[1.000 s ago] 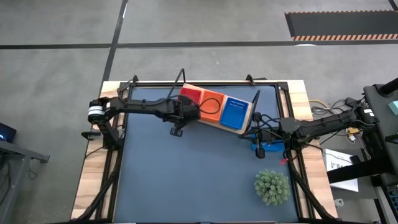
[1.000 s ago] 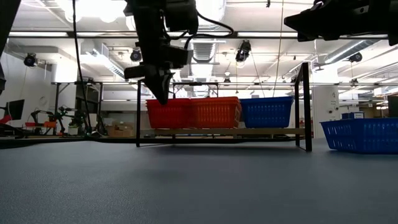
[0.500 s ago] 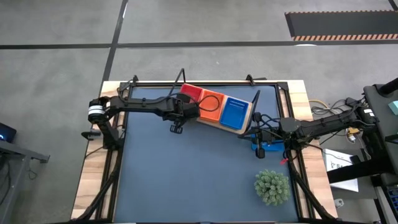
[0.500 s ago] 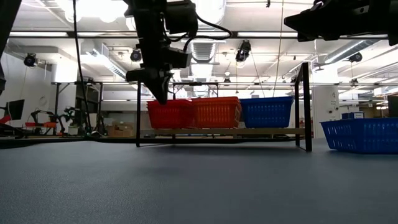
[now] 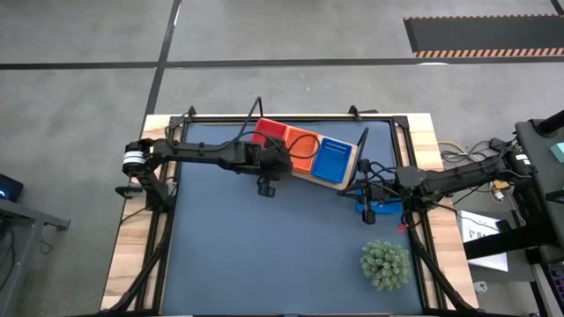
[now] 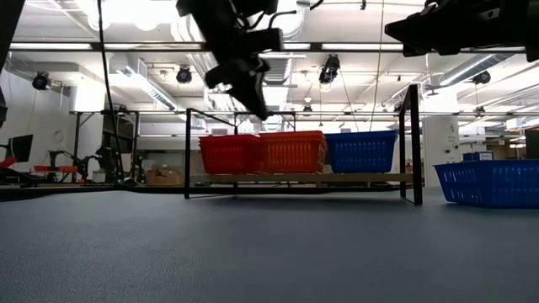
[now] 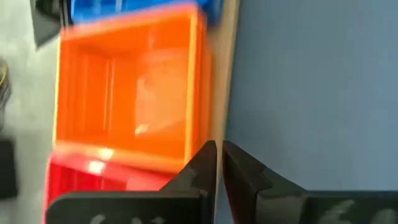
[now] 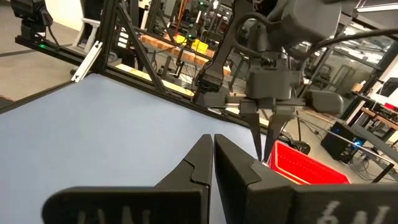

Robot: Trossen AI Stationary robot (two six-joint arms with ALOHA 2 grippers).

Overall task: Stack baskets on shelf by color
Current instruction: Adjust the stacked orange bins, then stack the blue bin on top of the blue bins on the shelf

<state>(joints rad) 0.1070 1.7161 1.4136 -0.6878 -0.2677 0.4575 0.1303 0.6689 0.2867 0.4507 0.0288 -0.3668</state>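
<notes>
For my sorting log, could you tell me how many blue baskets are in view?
2. One blue basket sits at the shelf's right end beside the orange one; another blue basket rests on the table under the right arm. Stacked ones may be hidden.

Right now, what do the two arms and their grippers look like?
Both are dark, jointed arms with black cables looped along them. The left arm has a silver collar near its base. The left gripper and right gripper each have two dark, pointed, wedge-shaped fingers.

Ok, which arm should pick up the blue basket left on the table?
Right. The right gripper hangs beside the loose blue basket at the right edge of the table, while the left gripper is farther off, in front of the shelf by the orange basket.
</notes>
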